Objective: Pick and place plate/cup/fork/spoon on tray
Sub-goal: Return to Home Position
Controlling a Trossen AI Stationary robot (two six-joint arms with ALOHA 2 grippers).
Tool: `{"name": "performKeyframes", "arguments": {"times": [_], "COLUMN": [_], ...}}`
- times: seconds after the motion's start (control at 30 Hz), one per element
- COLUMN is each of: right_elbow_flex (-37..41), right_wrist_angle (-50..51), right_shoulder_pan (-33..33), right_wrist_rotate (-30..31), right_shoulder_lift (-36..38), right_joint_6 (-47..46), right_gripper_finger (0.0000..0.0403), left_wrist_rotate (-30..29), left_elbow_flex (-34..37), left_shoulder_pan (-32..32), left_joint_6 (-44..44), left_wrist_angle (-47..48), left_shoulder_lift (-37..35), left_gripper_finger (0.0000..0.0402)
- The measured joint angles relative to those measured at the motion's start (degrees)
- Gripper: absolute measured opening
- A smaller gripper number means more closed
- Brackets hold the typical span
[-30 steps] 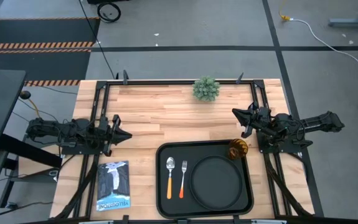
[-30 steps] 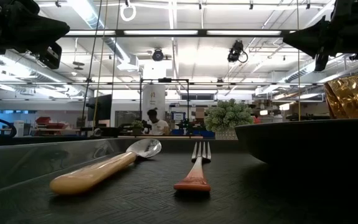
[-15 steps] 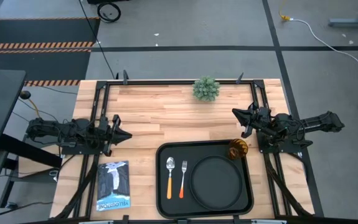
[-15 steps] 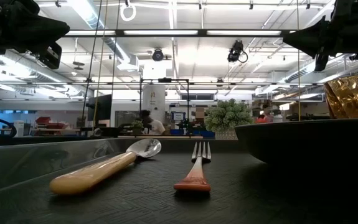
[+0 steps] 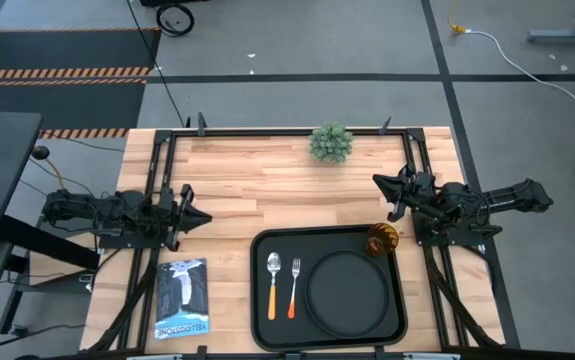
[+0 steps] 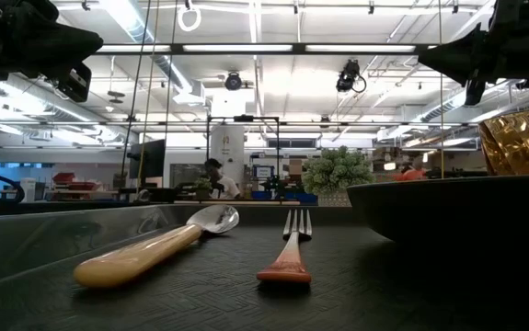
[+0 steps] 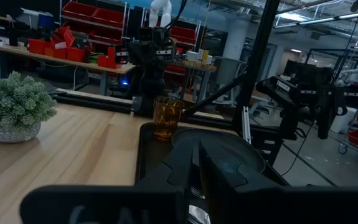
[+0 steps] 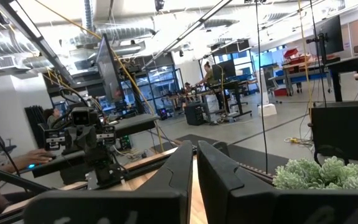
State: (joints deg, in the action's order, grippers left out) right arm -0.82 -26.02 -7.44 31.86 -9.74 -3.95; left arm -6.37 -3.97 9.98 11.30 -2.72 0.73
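Note:
The black tray (image 5: 263, 300) lies at the table's near middle. On it rest the round black plate (image 5: 347, 292), the spoon (image 5: 273, 272) and the fork (image 5: 294, 284) side by side left of the plate, and the amber cup (image 5: 382, 239) upright in the tray's far right corner. The low view shows the spoon (image 6: 154, 246), the fork (image 6: 288, 248), the plate (image 6: 457, 207) and the cup (image 6: 522, 138). My left gripper (image 5: 205, 219) is shut and empty at the table's left side. My right gripper (image 5: 377, 181) is shut and empty at the right side, beyond the cup.
A small green potted plant (image 5: 331, 142) stands at the table's far edge. A booklet (image 5: 182, 298) lies on the wood left of the tray. Bare wood lies between the two grippers. People show in the room behind.

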Motion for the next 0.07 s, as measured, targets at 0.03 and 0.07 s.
{"name": "performKeyframes", "arguments": {"times": [0.03, 0.07], "right_elbow_flex": [0.0, 0.0], "right_wrist_angle": [0.0, 0.0], "right_shoulder_pan": [0.0, 0.0], "right_wrist_rotate": [0.0, 0.0], "right_shoulder_lift": [0.0, 0.0], "right_joint_6": [0.0, 0.0], "right_gripper_finger": [0.0029, 0.0029], "left_wrist_rotate": [0.0, 0.0], "left_elbow_flex": [0.0, 0.0], "left_shoulder_pan": [0.0, 0.0], "left_joint_6": [0.0, 0.0], "left_wrist_angle": [0.0, 0.0], "left_shoulder_lift": [0.0, 0.0], "left_gripper_finger": [0.0036, 0.0036]}}
